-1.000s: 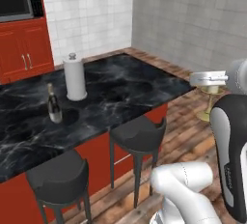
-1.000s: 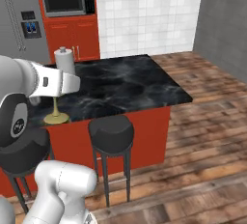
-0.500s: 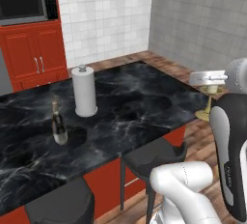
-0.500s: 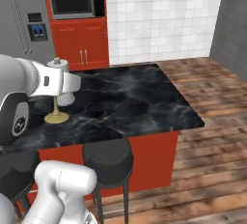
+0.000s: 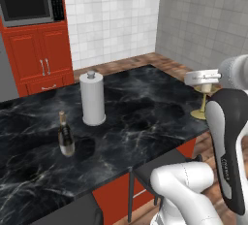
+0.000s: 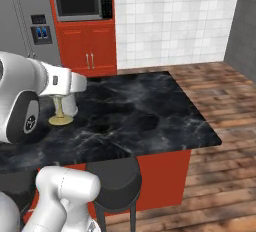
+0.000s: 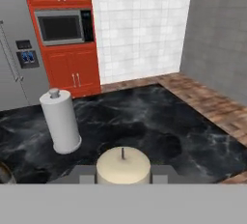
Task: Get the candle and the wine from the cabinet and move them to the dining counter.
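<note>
My gripper (image 5: 205, 84) is shut on the candle (image 5: 207, 89), a cream stub in a gold candlestick whose round foot (image 5: 199, 114) hangs by the right edge of the dining counter (image 5: 145, 117). In the right base view the gripper (image 6: 64, 95) holds the candlestick (image 6: 59, 108) low over the black slab (image 6: 140, 106); I cannot tell whether the foot touches it. In the hand view the candle (image 7: 123, 162) sits between the grey fingers (image 7: 161, 174). The wine (image 5: 65, 136) stands upright on the counter's left part. Red cabinets are in view.
A tall white paper-towel roll (image 5: 92, 98) stands on the counter right of the wine. Behind are a microwave (image 6: 80, 1) in red cabinets (image 6: 87, 48), a steel fridge (image 7: 19, 59) and white tiled walls. Dark stools (image 6: 112, 181) sit under the counter's near edge.
The whole picture has shifted: the base has driven closer to the counter, which now looks larger. The candle stays in the gripper's grip; the wine and the roll have not moved on the slab.
</note>
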### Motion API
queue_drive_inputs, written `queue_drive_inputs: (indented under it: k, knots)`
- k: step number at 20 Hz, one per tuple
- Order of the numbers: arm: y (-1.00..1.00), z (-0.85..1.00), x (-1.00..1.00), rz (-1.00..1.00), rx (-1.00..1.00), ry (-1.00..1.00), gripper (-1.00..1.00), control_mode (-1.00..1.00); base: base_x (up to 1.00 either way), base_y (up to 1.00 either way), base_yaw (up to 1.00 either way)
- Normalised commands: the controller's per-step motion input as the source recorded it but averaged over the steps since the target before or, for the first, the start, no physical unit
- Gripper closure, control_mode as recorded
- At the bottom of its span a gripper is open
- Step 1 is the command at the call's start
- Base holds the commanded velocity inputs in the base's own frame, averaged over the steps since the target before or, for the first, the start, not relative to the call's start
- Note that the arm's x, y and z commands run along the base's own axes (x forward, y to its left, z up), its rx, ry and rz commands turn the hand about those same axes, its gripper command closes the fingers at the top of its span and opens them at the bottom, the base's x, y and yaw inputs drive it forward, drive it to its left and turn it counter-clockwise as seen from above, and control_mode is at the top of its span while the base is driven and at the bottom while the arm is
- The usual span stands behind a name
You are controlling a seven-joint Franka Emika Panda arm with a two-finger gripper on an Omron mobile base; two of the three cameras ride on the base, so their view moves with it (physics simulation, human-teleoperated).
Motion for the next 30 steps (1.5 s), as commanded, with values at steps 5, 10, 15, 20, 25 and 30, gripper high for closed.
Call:
queue_drive_inputs:
  k: [5,10,15,20,25,30]
  knots:
    - [0.02,-0.62,0.84,0.31,0.0,0.02,1.0,-1.0,0.0,0.0,0.0]
    - [0.0,-0.66,0.93,0.37,0.0,0.0,1.0,-1.0,0.0,0.0,0.0]
    - [0.0,-0.64,0.94,0.28,0.0,0.03,1.0,-1.0,0.0,0.0,0.0]
    - [0.05,-0.64,0.7,0.22,0.0,0.03,1.0,-1.0,0.0,0.0,0.0]
    - [0.13,-0.45,0.3,0.24,0.0,0.03,1.0,-1.0,0.0,0.0,0.0]
    - [0.4,-0.37,0.09,0.23,0.0,0.0,1.0,-1.0,0.0,0.0,0.0]
